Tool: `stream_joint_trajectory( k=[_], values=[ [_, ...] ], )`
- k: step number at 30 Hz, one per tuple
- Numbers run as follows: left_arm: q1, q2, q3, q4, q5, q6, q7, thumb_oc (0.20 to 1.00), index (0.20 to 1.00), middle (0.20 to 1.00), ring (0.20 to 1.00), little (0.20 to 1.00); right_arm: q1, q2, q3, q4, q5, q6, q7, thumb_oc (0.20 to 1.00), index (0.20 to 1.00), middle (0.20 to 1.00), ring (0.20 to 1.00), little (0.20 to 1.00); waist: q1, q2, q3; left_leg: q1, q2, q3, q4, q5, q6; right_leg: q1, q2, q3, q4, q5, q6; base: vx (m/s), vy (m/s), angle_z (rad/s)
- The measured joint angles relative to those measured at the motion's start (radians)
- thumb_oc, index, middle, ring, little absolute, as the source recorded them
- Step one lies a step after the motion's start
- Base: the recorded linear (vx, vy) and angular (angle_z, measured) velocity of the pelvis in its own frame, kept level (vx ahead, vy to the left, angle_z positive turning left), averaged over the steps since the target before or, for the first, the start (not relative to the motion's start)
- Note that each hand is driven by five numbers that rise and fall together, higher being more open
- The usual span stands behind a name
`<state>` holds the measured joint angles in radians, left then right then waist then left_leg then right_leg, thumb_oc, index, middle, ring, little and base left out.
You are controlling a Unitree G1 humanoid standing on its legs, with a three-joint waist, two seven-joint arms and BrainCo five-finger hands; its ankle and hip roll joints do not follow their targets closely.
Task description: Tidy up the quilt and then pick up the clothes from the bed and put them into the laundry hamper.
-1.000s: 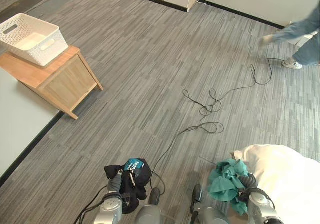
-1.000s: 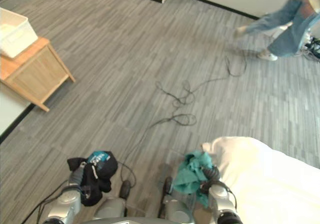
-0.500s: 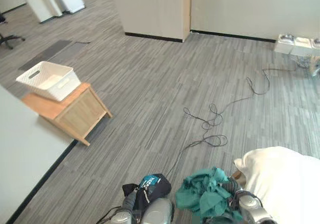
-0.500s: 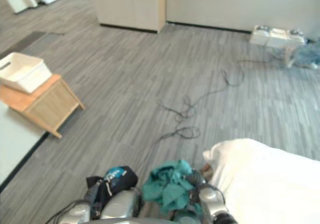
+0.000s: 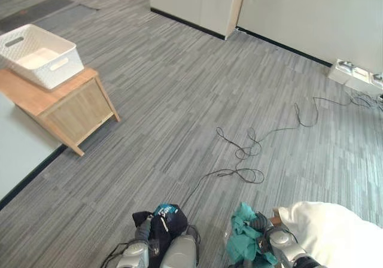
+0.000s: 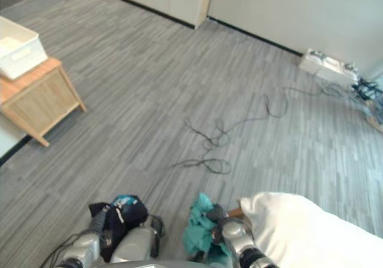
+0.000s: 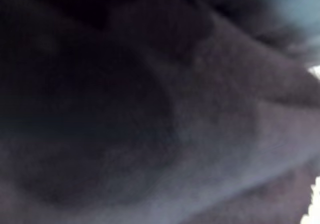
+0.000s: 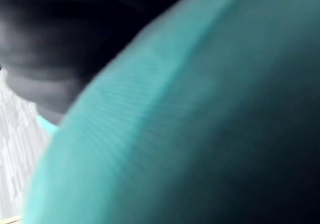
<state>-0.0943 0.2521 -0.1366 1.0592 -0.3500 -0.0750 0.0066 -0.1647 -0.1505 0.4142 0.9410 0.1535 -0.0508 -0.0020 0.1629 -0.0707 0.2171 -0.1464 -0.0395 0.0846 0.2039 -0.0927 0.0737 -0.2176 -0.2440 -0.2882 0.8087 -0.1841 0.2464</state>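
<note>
Fingers hidden: left hand [image 5: 143,235] under black garment [image 5: 164,220], right hand [image 5: 263,237] under teal garment [image 5: 242,244].

Both hands' fingers seemingly buried in black garment [image 5: 160,223] and teal garment [image 5: 244,243].

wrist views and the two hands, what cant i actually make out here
- Left hand: its fingers are buried in the black garment; in the left wrist view dark cloth sits against the lens, so the grip is unreadable.
- Right hand: fingers hidden in the teal garment; teal cloth covers the right wrist view.
- White basket on the wooden cabinet: cut by the left eye view's edge.
- White quilt: cut off at the corner.
</note>
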Motion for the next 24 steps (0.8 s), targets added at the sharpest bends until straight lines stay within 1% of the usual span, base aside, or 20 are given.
stream_joint_trajectory(
  k=[1, 2, 3, 4, 5, 6, 7, 8, 9, 11, 13, 14, 15, 16, 17, 18, 19, 20, 22, 24],
  values=[
    [-0.005, -0.001, -0.009, -0.001, 0.000, -0.006, 0.002, 0.200, 0.200, 0.200, 0.200, 0.200, 0.000, -0.001, -0.003, -0.012, 0.000, -0.004, -0.001, 0.200, 0.200, 0.200, 0.200, 0.200, -0.004, 0.006, 0.002, 0.022, -0.009, -0.011, -0.017, 0.006, 0.000, -0.007, 0.009, -0.001, -0.025, -0.002, -0.004, 0.77, 0.036, 0.79],
    [-0.020, -0.001, -0.034, -0.006, 0.000, -0.005, 0.008, 0.200, 0.200, 0.200, 0.200, 0.200, -0.003, -0.003, -0.013, -0.029, 0.000, -0.019, -0.005, 0.200, 0.200, 0.200, 0.200, 0.200, -0.040, 0.032, 0.018, 0.060, -0.017, -0.055, -0.051, 0.020, 0.020, -0.010, 0.072, -0.007, -0.138, -0.024, -0.043, 0.81, -0.071, 0.87],
    [-0.027, 0.001, -0.034, -0.018, 0.001, -0.005, 0.014, 0.200, 0.200, 0.200, 0.200, 0.200, -0.009, -0.009, -0.018, -0.050, 0.000, -0.031, -0.009, 0.200, 0.200, 0.200, 0.200, 0.200, -0.065, 0.050, 0.025, 0.069, -0.015, -0.100, -0.067, 0.016, 0.008, -0.003, 0.108, -0.015, -0.262, -0.037, -0.081, 0.43, -0.112, 1.25],
    [-0.044, -0.004, -0.033, -0.014, 0.001, -0.011, 0.014, 0.200, 0.200, 0.200, 0.200, 0.200, -0.002, -0.011, -0.026, -0.062, 0.002, -0.036, -0.015, 0.200, 0.200, 0.200, 0.200, 0.200, -0.094, 0.060, 0.031, 0.089, -0.024, -0.125, -0.107, 0.007, -0.028, -0.002, 0.117, -0.053, -0.427, -0.013, -0.120, 0.71, -0.186, 1.15],
    [-0.060, -0.016, -0.033, -0.006, 0.001, -0.010, 0.014, 0.200, 0.200, 0.200, 0.200, 0.200, 0.000, -0.012, -0.033, -0.059, 0.002, -0.034, -0.016, 0.200, 0.200, 0.200, 0.200, 0.200, -0.102, 0.053, 0.029, 0.106, -0.025, -0.091, -0.136, -0.009, -0.063, 0.000, 0.108, -0.079, -0.599, 0.013, -0.140, 0.73, -0.162, 1.31],
    [-0.085, -0.038, -0.030, -0.002, 0.002, -0.013, 0.014, 0.200, 0.200, 0.200, 0.200, 0.200, 0.017, -0.024, -0.051, -0.059, 0.004, -0.039, -0.020, 0.200, 0.200, 0.200, 0.200, 0.200, -0.120, 0.065, 0.038, 0.118, -0.039, -0.037, -0.149, -0.019, -0.060, -0.021, 0.050, -0.077, -0.824, 0.090, -0.083, 0.98, -0.228, 1.13],
    [-0.087, -0.048, -0.032, -0.001, 0.003, -0.012, 0.014, 0.200, 0.200, 0.200, 0.200, 0.200, 0.027, -0.030, -0.063, -0.065, 0.004, -0.036, -0.023, 0.200, 0.200, 0.200, 0.200, 0.200, -0.128, 0.059, 0.034, 0.127, -0.049, -0.048, -0.136, -0.029, -0.053, -0.029, 0.010, -0.079, -0.884, 0.129, -0.092, 0.78, -0.177, 1.25],
    [-0.089, -0.064, -0.039, 0.009, 0.004, -0.018, 0.013, 0.200, 0.200, 0.200, 0.200, 0.200, 0.048, -0.035, -0.073, -0.064, 0.003, -0.027, -0.030, 0.200, 0.200, 0.200, 0.200, 0.200, -0.137, 0.078, 0.053, 0.157, -0.066, -0.076, -0.091, -0.083, -0.040, -0.065, -0.060, -0.050, -0.898, 0.213, -0.081, 0.86, -0.211, 0.70],
    [-0.078, -0.063, -0.046, 0.009, 0.004, -0.016, 0.013, 0.200, 0.200, 0.200, 0.200, 0.200, 0.056, -0.034, -0.072, -0.064, 0.003, -0.027, -0.031, 0.200, 0.200, 0.200, 0.200, 0.200, -0.138, 0.088, 0.058, 0.176, -0.061, -0.083, -0.080, -0.094, -0.033, -0.073, -0.066, -0.047, -0.897, 0.237, -0.093, 0.86, -0.206, 0.46],
    [-0.023, -0.055, -0.056, 0.023, 0.011, -0.011, 0.015, 0.200, 0.200, 0.200, 0.200, 0.200, 0.092, -0.026, -0.061, -0.069, 0.003, -0.025, -0.026, 0.200, 0.200, 0.200, 0.200, 0.200, -0.163, 0.101, 0.049, 0.270, -0.042, -0.146, -0.059, -0.147, -0.033, -0.067, -0.041, -0.012, -0.809, 0.278, -0.099, 0.82, -0.240, 0.53],
    [-0.004, -0.054, -0.055, 0.049, 0.018, -0.012, 0.019, 0.200, 0.200, 0.200, 0.200, 0.200, 0.092, -0.023, -0.077, -0.058, 0.003, -0.028, -0.025, 0.200, 0.200, 0.200, 0.200, 0.200, -0.173, 0.088, 0.034, 0.326, -0.015, -0.175, -0.044, -0.167, -0.035, -0.037, 0.034, -0.010, -0.757, 0.298, -0.123, 0.62, -0.317, 0.74],
    [-0.022, -0.062, -0.039, 0.118, 0.019, -0.025, 0.039, 0.200, 0.200, 0.200, 0.200, 0.200, 0.072, -0.019, -0.095, -0.024, 0.003, -0.023, -0.034, 0.200, 0.200, 0.200, 0.200, 0.200, -0.161, 0.070, 0.024, 0.324, -0.018, -0.165, 0.069, -0.185, -0.063, -0.012, 0.091, -0.053, -0.691, 0.258, -0.190, 0.30, -0.216, 0.48],
    [-0.024, -0.065, -0.036, 0.128, 0.019, -0.019, 0.033, 0.200, 0.200, 0.200, 0.200, 0.200, 0.075, -0.020, -0.098, -0.018, 0.002, -0.018, -0.035, 0.200, 0.200, 0.200, 0.200, 0.200, -0.158, 0.047, 0.024, 0.290, -0.025, -0.137, 0.203, -0.197, -0.066, -0.001, 0.101, -0.068, -0.678, 0.266, -0.262, 0.33, -0.232, 0.19],
    [0.004, -0.089, -0.054, 0.111, 0.018, -0.008, 0.034, 0.200, 0.200, 0.200, 0.200, 0.200, 0.059, -0.059, -0.094, -0.033, 0.002, -0.017, -0.037, 0.200, 0.200, 0.200, 0.200, 0.200, -0.141, 0.079, 0.007, 0.147, 0.014, -0.097, 0.558, -0.122, -0.054, 0.039, 0.156, -0.031, -0.679, 0.288, -0.351, 0.50, -0.208, -0.34],
    [0.018, -0.089, -0.054, 0.095, 0.018, -0.009, 0.027, 0.200, 0.200, 0.200, 0.200, 0.200, 0.047, -0.076, -0.086, -0.048, 0.002, -0.019, -0.037, 0.200, 0.200, 0.200, 0.200, 0.200, -0.124, 0.081, 0.001, 0.074, 0.042, -0.093, 0.719, -0.078, -0.038, 0.063, 0.184, -0.008, -0.689, 0.263, -0.341, 0.50, -0.207, -0.54],
    [0.017, -0.082, -0.055, 0.088, 0.018, -0.011, 0.024, 0.200, 0.200, 0.200, 0.200, 0.200, 0.036, -0.087, -0.083, -0.059, 0.003, -0.023, -0.038, 0.200, 0.200, 0.200, 0.200, 0.200, -0.118, 0.092, -0.005, 0.022, 0.080, -0.098, 0.811, -0.076, -0.031, 0.094, 0.211, -0.002, -0.706, 0.261, -0.344, 0.69, -0.154, -0.63],
    [0.029, -0.091, -0.064, 0.043, 0.018, -0.022, 0.041, 0.200, 0.200, 0.200, 0.200, 0.200, -0.005, -0.093, -0.082, -0.058, 0.003, -0.019, -0.050, 0.200, 0.200, 0.200, 0.200, 0.200, -0.070, 0.075, 0.007, -0.067, 0.055, -0.146, 0.855, -0.092, -0.060, 0.118, 0.227, 0.023, -0.717, 0.217, -0.360, 0.62, -0.089, -0.73],
    [0.007, -0.095, -0.062, -0.004, 0.016, -0.048, 0.056, 0.200, 0.200, 0.200, 0.200, 0.200, -0.046, -0.090, -0.071, -0.030, 0.004, -0.016, -0.058, 0.200, 0.200, 0.200, 0.200, 0.200, -0.017, 0.047, 0.024, -0.138, 0.024, -0.168, 0.797, -0.111, -0.078, 0.156, 0.229, 0.048, -0.759, 0.209, -0.356, 0.62, -0.089, -0.53],
    [-0.048, -0.097, -0.095, 0.009, 0.060, -0.049, 0.075, 0.200, 0.200, 0.200, 0.200, 0.200, -0.066, -0.084, -0.058, -0.020, 0.024, -0.023, -0.069, 0.200, 0.200, 0.200, 0.200, 0.200, 0.012, 0.028, 0.037, -0.203, 0.026, -0.132, 0.542, -0.110, -0.080, 0.238, 0.231, 0.025, -0.827, 0.221, -0.337, 0.66, 0.010, -0.07],
    [-0.074, -0.093, -0.101, 0.010, 0.092, -0.046, 0.086, 0.200, 0.200, 0.200, 0.200, 0.200, -0.077, -0.064, -0.033, -0.026, 0.050, -0.054, -0.075, 0.200, 0.200, 0.200, 0.200, 0.200, 0.024, 0.014, 0.035, -0.245, 0.044, -0.050, 0.278, -0.072, -0.094, 0.326, 0.230, -0.023, -0.894, 0.174, -0.325, 0.65, 0.037, 0.16]
  ],
)
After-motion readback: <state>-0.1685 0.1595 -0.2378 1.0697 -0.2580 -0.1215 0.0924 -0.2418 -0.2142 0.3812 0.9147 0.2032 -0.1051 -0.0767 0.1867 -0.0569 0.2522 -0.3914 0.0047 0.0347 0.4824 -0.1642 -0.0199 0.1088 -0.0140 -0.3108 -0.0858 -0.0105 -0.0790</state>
